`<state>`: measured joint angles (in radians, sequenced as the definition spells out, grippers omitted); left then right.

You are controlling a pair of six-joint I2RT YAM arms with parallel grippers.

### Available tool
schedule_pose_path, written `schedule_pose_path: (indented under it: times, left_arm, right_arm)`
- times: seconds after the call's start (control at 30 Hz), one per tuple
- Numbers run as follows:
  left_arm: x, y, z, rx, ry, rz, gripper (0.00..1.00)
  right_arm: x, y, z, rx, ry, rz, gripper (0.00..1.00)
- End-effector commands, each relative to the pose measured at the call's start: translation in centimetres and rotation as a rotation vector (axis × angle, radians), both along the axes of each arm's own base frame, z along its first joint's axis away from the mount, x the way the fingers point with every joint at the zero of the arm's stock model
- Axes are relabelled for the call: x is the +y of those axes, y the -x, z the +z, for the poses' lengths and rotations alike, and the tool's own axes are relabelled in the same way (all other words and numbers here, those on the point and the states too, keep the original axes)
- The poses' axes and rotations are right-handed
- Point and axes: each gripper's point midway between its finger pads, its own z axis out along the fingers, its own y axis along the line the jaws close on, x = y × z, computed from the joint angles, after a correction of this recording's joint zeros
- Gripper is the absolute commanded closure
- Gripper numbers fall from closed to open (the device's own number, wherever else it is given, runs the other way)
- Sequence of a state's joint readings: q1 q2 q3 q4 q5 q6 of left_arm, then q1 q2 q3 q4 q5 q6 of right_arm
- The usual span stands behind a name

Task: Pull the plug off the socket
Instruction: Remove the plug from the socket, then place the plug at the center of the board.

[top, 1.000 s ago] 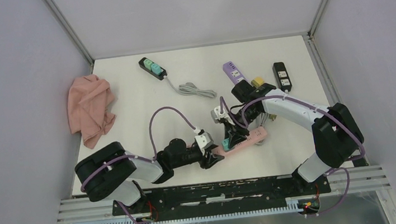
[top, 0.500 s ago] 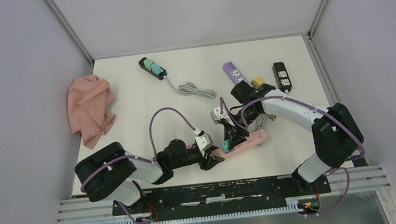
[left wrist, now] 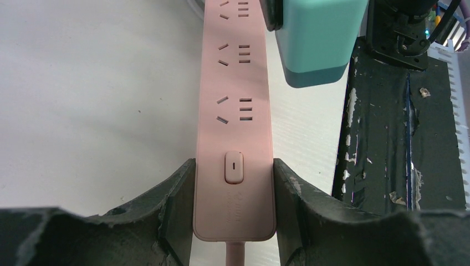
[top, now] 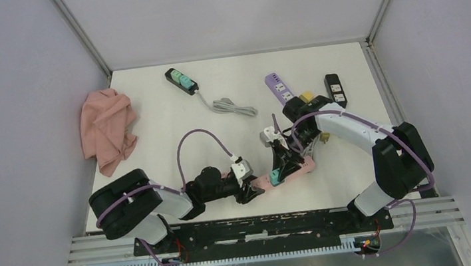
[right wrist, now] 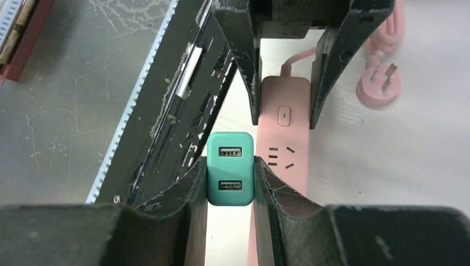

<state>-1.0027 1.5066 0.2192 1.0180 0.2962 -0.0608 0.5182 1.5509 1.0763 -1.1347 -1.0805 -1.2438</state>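
A pink power strip lies near the table's front edge. My left gripper is shut on its switch end, with the jaws on both long sides of the strip. My right gripper is shut on a teal USB charger plug. It holds the plug off the strip, just beside the strip's near long edge. The strip's sockets show empty. The plug hangs over the table in the left wrist view.
A pink cloth lies at the far left. A black strip with teal sockets and grey cable lies at the back. A purple strip and a black adapter lie behind the right arm. The pink cord's plug lies nearby.
My right gripper has moved toward the table's front edge with the teal plug, which has come off the pink strip. The left gripper has kept its hold on the strip.
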Motion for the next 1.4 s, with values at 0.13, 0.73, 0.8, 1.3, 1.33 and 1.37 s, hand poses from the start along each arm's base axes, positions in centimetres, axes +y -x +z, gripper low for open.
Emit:
schedule_pose_path:
  times: [0.13,0.73,0.8,1.3,1.33,1.37]
  left_arm:
    - [0.2,-0.5,1.4,-0.025,0.042,0.027,0.97]
    - [1.3,-0.7,2.7,-0.033,0.083,0.083,0.97]
    - [1.3,-0.9,2.9,-0.04,0.086,0.089,0.97]
    - [2.3,-2.5,5.9,-0.034,0.123,0.205,0.97]
    - [2.4,-2.6,6.1,-0.046,0.123,0.202,0.97]
    - [2.4,-2.6,6.5,-0.06,0.124,0.194,0.97]
  right_arm:
    - [-0.5,-5.7,3.3,0.021,-0.03,-0.249,1.0]
    - [-20.8,-26.3,-0.8,-0.057,0.163,-1.809,0.91]
    - [-20.6,-27.2,-0.6,-0.046,0.131,-1.827,0.84]
    - [-21.5,-28.6,-0.5,0.061,0.087,-1.746,0.32]
    - [-21.5,-28.3,0.1,0.054,0.072,-1.727,0.31]
    - [-21.4,-27.9,0.7,0.054,0.052,-1.692,0.31]
